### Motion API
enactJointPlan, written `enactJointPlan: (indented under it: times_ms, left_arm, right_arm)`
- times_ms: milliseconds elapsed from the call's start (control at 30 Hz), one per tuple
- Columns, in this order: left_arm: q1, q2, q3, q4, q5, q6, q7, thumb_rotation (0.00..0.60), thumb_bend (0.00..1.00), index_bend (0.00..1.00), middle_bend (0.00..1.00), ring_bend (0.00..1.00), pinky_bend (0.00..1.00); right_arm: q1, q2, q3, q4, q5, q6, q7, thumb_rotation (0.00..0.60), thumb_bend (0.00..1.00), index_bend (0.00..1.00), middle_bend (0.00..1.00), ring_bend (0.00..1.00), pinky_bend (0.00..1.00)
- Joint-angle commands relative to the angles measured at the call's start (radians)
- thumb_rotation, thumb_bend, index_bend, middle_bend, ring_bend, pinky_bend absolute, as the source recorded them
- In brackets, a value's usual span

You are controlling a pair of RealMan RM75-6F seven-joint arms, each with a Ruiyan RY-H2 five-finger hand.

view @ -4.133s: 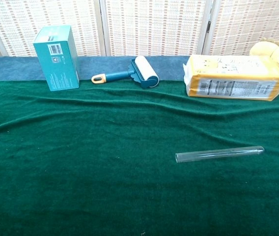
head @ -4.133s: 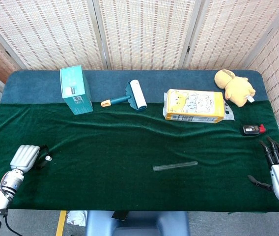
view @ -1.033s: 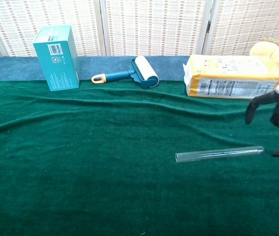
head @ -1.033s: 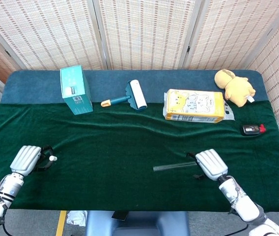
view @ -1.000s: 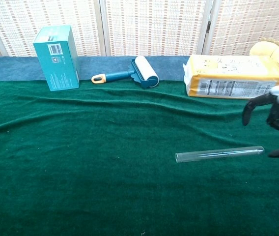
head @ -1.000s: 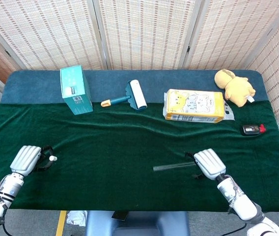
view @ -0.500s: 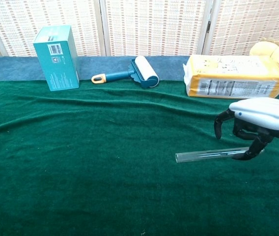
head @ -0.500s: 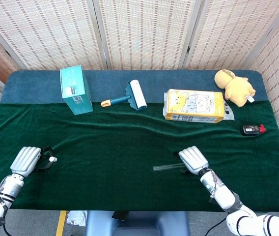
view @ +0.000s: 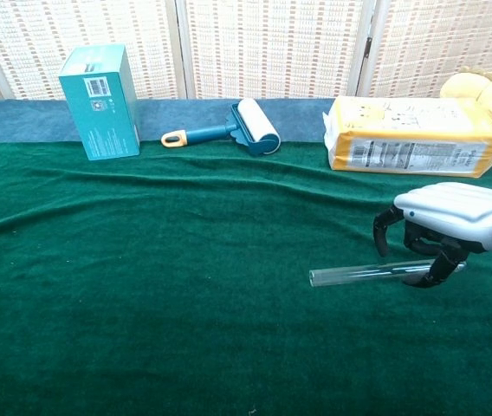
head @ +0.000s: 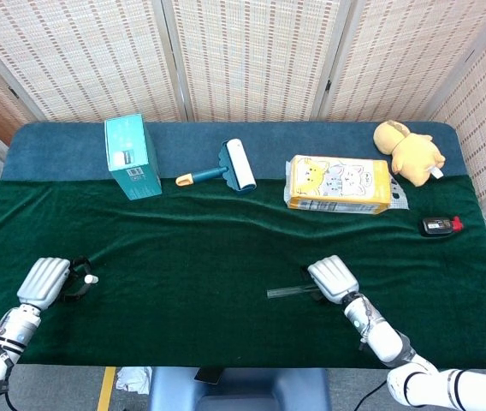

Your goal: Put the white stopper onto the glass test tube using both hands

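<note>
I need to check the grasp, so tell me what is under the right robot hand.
The glass test tube lies on the green cloth beneath the right robot hand, fingers arched over its right half. That end is covered, so actual contact cannot be confirmed.

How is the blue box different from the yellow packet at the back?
The teal box stands upright on the left, while the yellow packet lies on its side on the right. The box is plain teal with a small label; the packet shows cartoon pictures on top. Both sit along the back of the table.
</note>
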Motion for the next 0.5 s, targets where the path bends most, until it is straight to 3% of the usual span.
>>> enactJointPlan:
  times_ms: [33,500]
  left_arm:
    - [0.000,-0.002,0.000,0.003,0.001,0.000,-0.002,0.600,0.44,0.59,1.00,0.92,0.87]
    - [0.007,-0.011,0.003,0.020,0.004,0.006,-0.017,0.600,0.45,0.59,1.00,0.92,0.87]
  right_arm:
    - [0.004,-0.003,-0.004,0.003,0.006,0.001,-0.004,0.590,0.36,0.44,0.94,1.00,1.00]
    - [0.018,-0.021,-0.026,0.009,0.034,0.009,-0.031,0.589,0.46,0.51,0.94,1.00,1.00]
